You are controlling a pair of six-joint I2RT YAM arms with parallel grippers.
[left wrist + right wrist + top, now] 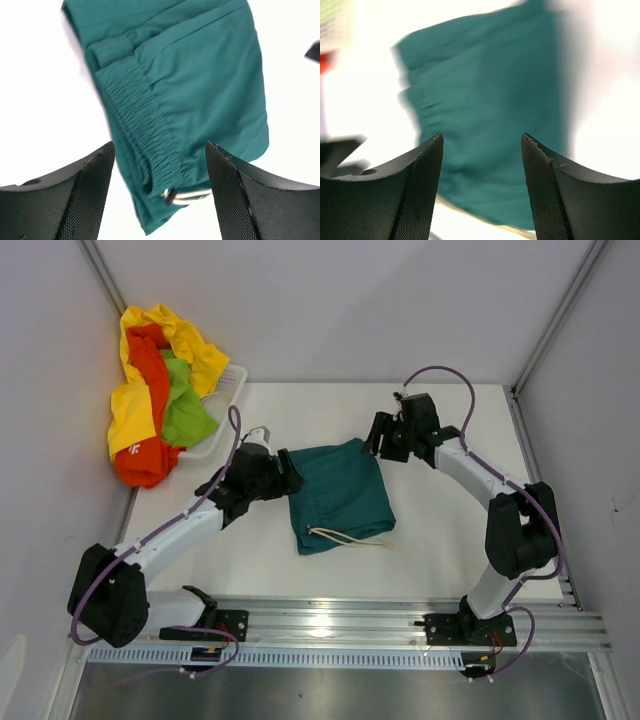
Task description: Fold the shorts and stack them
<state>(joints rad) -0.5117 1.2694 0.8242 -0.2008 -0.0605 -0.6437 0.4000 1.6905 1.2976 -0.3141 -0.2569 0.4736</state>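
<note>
Dark teal shorts (340,498) lie folded flat in the middle of the white table, their pale drawstring (350,537) trailing at the near edge. My left gripper (290,480) stands open at the fold's left edge; in the left wrist view the elastic waist (145,130) and the drawstring (192,194) lie below its open jaws (160,145), apart from them. At the fold's far right corner hovers my right gripper (378,440), open and empty. Its own blurred view shows the teal shorts (490,100) beyond the jaws (481,136). More shorts, yellow (195,350), orange-red (150,455) and lime green (185,415), are heaped at the far left.
A white plastic basket (235,380) at the table's far left corner holds the heap, which spills over its side. Pale walls close in the left, back and right. A metal rail (340,625) carrying both arm bases runs along the near edge.
</note>
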